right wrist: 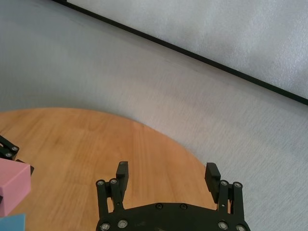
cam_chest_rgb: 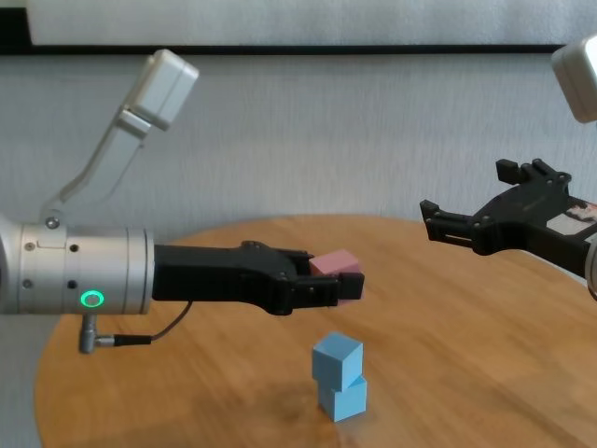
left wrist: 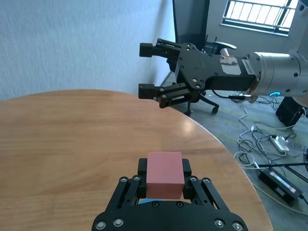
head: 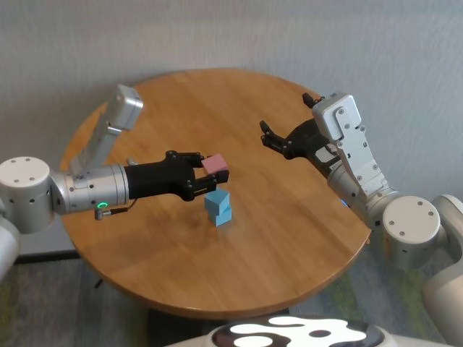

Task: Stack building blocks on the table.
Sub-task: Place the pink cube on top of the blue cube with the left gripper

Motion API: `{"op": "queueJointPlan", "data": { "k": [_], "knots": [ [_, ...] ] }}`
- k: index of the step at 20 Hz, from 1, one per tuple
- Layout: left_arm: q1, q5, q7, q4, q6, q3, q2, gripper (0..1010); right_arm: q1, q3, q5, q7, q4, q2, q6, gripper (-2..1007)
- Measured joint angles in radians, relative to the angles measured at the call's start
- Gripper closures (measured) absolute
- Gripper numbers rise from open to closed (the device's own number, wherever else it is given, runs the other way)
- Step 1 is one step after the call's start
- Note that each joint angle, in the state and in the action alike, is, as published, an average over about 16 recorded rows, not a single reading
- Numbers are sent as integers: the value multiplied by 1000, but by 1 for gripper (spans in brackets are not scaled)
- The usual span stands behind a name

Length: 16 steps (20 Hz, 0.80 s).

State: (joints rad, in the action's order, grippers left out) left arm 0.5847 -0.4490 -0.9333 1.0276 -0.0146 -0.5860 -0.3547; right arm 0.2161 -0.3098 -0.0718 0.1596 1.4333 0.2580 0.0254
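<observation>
Pink block (head: pixel 215 167) is held clamped in left gripper (head: pixel 205 176) above blue stack (head: pixel 218 207) mid-table (head: pixel 289 238); right gripper (head: pixel 283 139) is held wide, empty; edges should be squared before lowering.

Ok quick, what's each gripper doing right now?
Left gripper: shut on the pink block, above the blue stack.
Right gripper: open, empty, off the table.

Left wrist view: the blue cubes (left wrist: pixel 150 200) lie almost wholly hidden beneath the pink cube (left wrist: pixel 164 175). Right wrist view: the frame edge crops both.
</observation>
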Motion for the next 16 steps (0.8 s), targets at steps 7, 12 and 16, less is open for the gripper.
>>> {"op": "queueJointPlan", "data": {
  "k": [7,12,16],
  "knots": [
    [27,14,1,-26,-12,-40,9,609,0,0,0,0,0,0,0,0],
    [42,19,3,-43,-16,-60,10,609,0,0,0,0,0,0,0,0],
    [51,15,4,-59,-10,-71,13,609,0,0,0,0,0,0,0,0]
  ]
}}
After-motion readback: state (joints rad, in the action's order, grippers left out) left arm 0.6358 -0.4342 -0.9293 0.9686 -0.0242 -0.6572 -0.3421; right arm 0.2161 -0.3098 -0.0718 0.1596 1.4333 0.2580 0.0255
